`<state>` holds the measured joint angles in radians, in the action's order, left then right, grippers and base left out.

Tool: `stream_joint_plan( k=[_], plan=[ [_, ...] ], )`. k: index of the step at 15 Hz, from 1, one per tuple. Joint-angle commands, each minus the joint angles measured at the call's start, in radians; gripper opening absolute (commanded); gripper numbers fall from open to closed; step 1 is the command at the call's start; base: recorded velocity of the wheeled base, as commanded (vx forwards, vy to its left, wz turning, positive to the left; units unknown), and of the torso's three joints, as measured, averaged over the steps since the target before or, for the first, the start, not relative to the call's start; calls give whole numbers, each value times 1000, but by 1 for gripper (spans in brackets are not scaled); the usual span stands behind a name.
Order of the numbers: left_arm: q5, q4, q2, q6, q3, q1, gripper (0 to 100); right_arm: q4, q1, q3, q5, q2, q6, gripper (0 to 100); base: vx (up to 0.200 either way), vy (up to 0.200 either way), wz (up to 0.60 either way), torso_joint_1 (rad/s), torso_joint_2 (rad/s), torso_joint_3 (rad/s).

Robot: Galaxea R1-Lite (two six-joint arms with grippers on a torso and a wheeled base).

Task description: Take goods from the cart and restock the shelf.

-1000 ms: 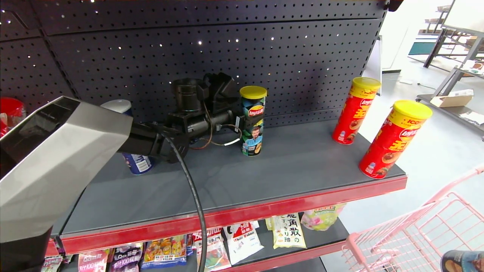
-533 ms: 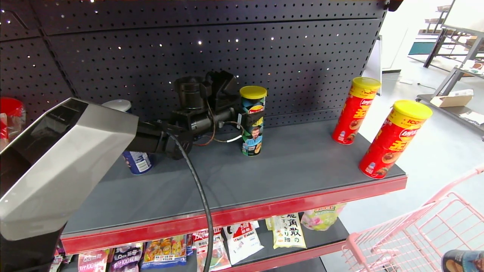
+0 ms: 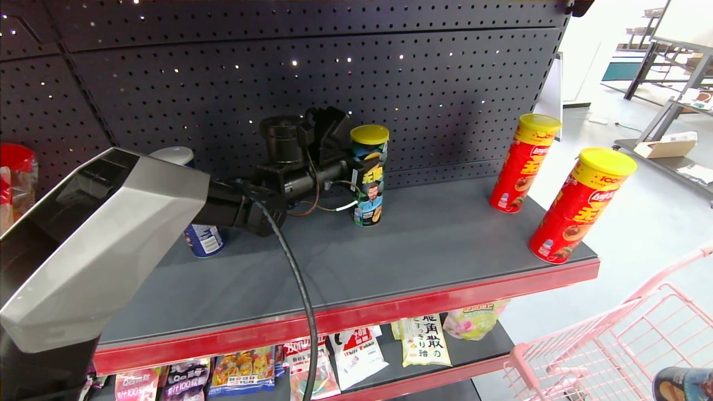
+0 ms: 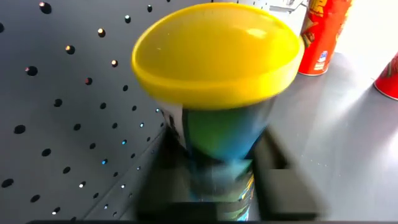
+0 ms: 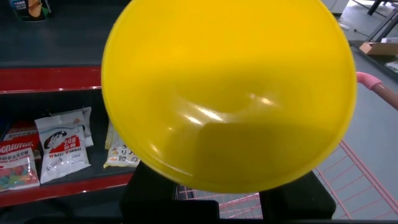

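A blue-green chip can (image 3: 370, 184) with a yellow lid stands near the back of the grey shelf (image 3: 434, 250), leaning slightly. My left gripper (image 3: 361, 174) is shut on its body from the left. In the left wrist view the can (image 4: 214, 74) is close up, with dark fingers (image 4: 283, 186) on either side. In the right wrist view my right gripper (image 5: 217, 202) is shut on another can whose yellow lid (image 5: 227, 93) hides its body. A dark can end (image 3: 682, 385) peeks in at the head view's lower right corner.
Two red cans (image 3: 523, 162) (image 3: 579, 206) stand at the shelf's right end, one close to the front edge. A blue-white can (image 3: 203, 239) stands behind my left arm. Snack bags (image 3: 356, 356) fill the lower shelf. The pink cart (image 3: 613, 345) is at lower right.
The left gripper has closed in on the blue-green can, which has shifted slightly left, turned and tipped a little. The left arm has moved only slightly.
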<state>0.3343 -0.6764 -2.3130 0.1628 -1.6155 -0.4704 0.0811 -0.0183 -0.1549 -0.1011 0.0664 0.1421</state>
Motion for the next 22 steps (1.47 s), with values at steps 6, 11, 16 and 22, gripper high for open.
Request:
stream_joint_plan(
  k=[6, 11, 16, 22],
  plan=[
    [9, 47, 119, -75, 34, -13, 0, 0, 0, 0, 0, 0, 1, 0, 0, 0, 0, 0, 0, 0],
    [40, 51, 285, -71, 289, -30, 0, -1, 0, -2, 0, 1, 1, 0, 0, 0, 0, 0, 0, 0],
    [39, -104, 356, -71, 494, -63, 0, -1, 0, 0, 0, 0, 1, 0, 0, 0, 0, 0, 0, 0],
    [-11, -255, 349, -69, 637, -80, 0, -1, 0, 1, -2, -2, 1, 0, 0, 0, 0, 0, 0, 0]
  ],
)
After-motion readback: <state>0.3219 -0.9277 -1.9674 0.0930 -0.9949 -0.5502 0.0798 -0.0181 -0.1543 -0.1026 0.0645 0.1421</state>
